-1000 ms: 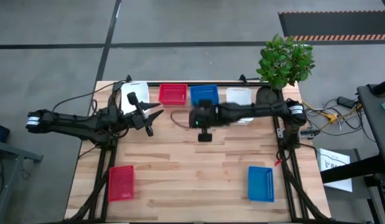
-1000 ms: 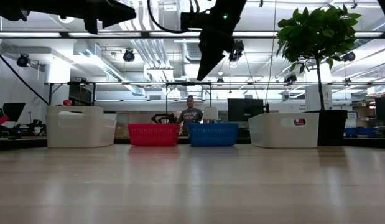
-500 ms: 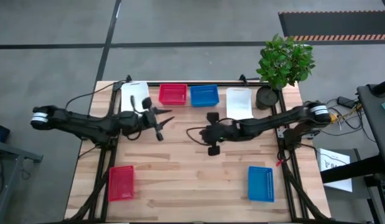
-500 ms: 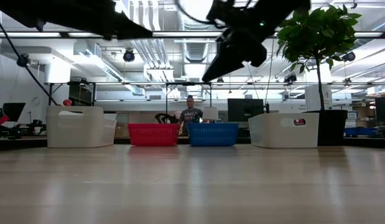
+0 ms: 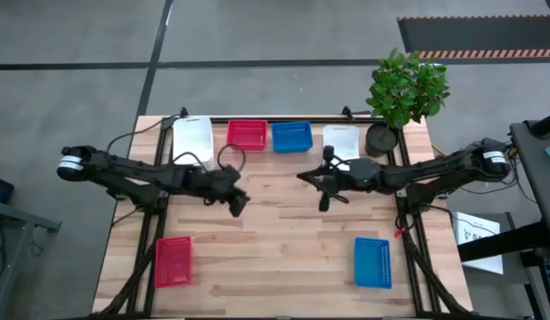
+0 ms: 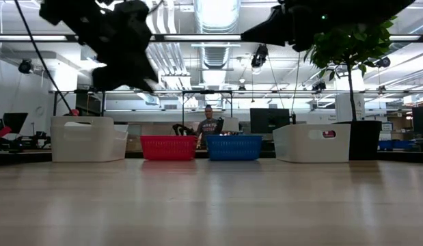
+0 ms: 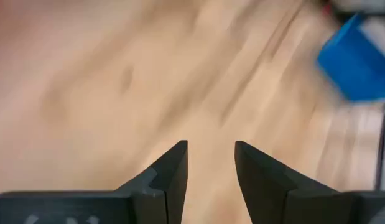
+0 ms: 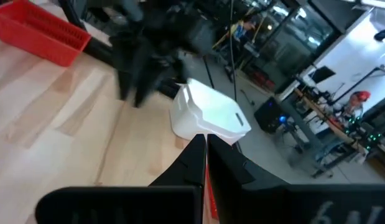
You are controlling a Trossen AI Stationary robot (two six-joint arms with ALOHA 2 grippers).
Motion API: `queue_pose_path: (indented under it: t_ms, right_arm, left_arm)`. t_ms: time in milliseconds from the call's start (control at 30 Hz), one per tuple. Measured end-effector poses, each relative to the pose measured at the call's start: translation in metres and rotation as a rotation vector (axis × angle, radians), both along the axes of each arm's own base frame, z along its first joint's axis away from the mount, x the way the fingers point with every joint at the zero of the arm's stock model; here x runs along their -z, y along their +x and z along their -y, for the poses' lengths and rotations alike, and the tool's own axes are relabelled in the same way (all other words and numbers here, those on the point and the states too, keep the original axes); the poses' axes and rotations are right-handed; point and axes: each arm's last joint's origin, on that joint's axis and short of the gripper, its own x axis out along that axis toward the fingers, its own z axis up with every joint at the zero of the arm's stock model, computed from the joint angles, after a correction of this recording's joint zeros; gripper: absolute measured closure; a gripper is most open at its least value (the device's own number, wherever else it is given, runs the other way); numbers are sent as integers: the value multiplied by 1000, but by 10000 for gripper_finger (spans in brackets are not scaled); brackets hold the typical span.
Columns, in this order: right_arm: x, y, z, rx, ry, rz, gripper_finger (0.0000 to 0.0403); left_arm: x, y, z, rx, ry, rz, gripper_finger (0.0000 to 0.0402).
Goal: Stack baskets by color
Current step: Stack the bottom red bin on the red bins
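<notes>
Along the table's far edge stand a white basket point(image 5: 193, 140), a red basket point(image 5: 247, 135), a blue basket point(image 5: 291, 136) and another white basket point(image 5: 341, 147), each resting on its base. A second red basket point(image 5: 173, 261) lies near the front left and a second blue basket point(image 5: 372, 262) near the front right. My left gripper point(image 5: 239, 204) hangs open over bare wood left of centre, with nothing between its fingers point(image 7: 173, 171). My right gripper point(image 5: 303, 176) is shut and empty, pointing level toward the left, above the table's middle.
A potted plant in a black pot point(image 5: 379, 138) stands at the far right corner beside the white basket. Bare wood lies across the table's middle and front centre point(image 5: 275, 258). A person point(image 6: 209, 126) shows in the room beyond the far edge.
My right arm has drawn back toward the table's right edge, and its shut gripper has tipped up from pointing down to pointing level. My left gripper has moved toward the table's middle and near edge, sunk lower and rolled about its own line. No basket has moved.
</notes>
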Motion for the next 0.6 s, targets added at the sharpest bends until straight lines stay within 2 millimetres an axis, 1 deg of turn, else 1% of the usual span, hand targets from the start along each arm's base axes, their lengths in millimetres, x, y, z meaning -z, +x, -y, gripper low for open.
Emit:
queue_pose_path:
  t_ms: [67,133,233,367,467,600]
  right_arm:
    - [-1,-6,3,11,-10,6,394]
    - [-3,-9,6,18,-29,15,394]
    - [-10,-13,7,13,-65,39,394]
    - [-17,-18,7,8,-94,62,394]
    - [-17,-22,7,7,-96,42,394]
    - [-16,-31,6,4,-105,-1,394]
  left_arm:
    - [-3,1,9,-19,-124,-129,286]
    - [-7,2,20,-52,-210,-253,287]
    - [-12,8,39,-127,-281,-382,300]
    - [-18,15,68,-159,-352,-515,322]
    - [-19,11,87,-221,-403,-620,330]
    - [-16,3,110,-324,-463,-653,321]
